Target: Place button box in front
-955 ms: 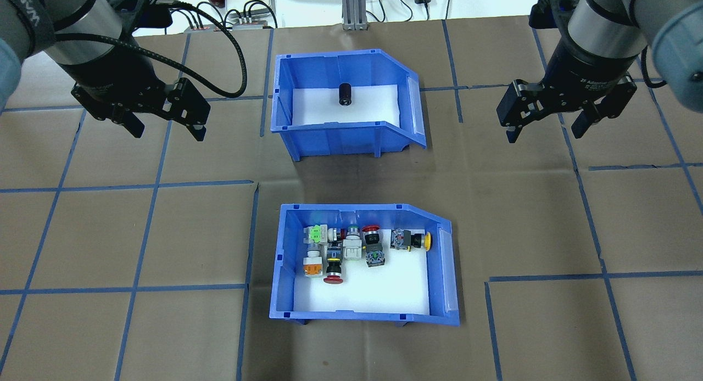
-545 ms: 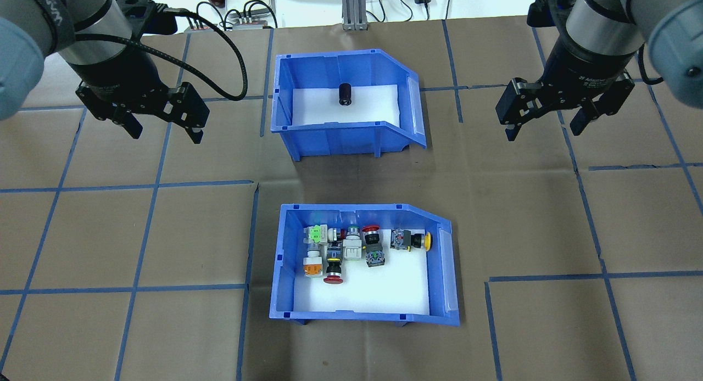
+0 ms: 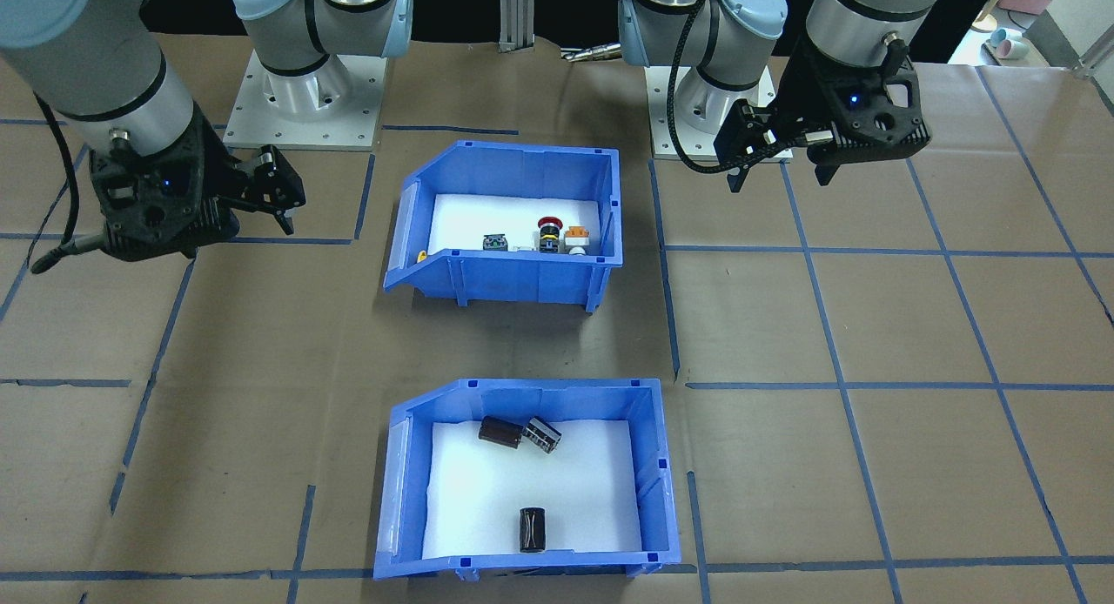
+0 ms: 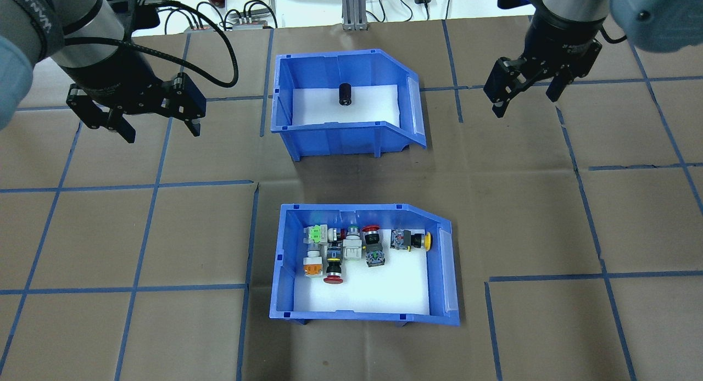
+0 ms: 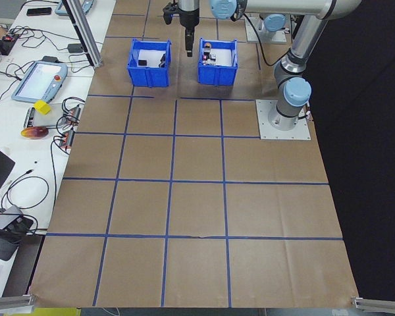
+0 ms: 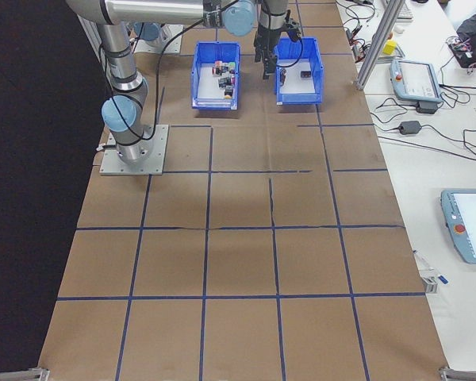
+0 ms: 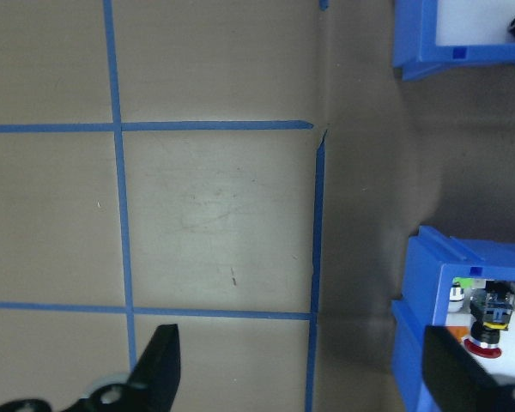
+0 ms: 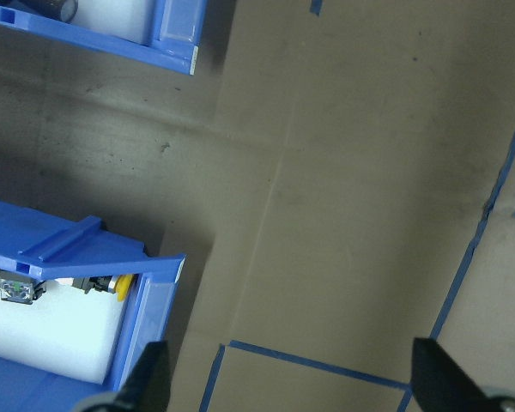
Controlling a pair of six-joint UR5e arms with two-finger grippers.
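Left gripper (image 4: pixel 159 129): mine, hanging above the brown paper off to my left of the far bin, jaws spread wide, nothing between them. My wrist camera shows both fingertips (image 7: pixel 165 365) at the bottom edge with bare paper and blue tape lines between them.
Right gripper (image 4: pixel 524 98): also mine, raised over the paper on my right of the far bin, jaws apart and empty. From across the table it appears at the left side (image 3: pixel 270 191).
Button box (image 4: pixel 439 271): sits on the table on my side, the nearer of the two bins, sloped-cut corner toward my right. Neither gripper touches it.
Buttons (image 4: pixel 351 246): bunched against the box's far wall on the white foam; a red mushroom cap, a yellow one, an orange one and a green one can be told apart.
Other bin (image 4: pixel 285 117): farther from me, straight beyond the button box with a strip of paper between them.
Cylinders (image 3: pixel 520 433): three dark ones lie on that bin's white floor, two touching, one apart.
Table (image 4: pixel 110 233): covered in brown paper gridded with blue tape.
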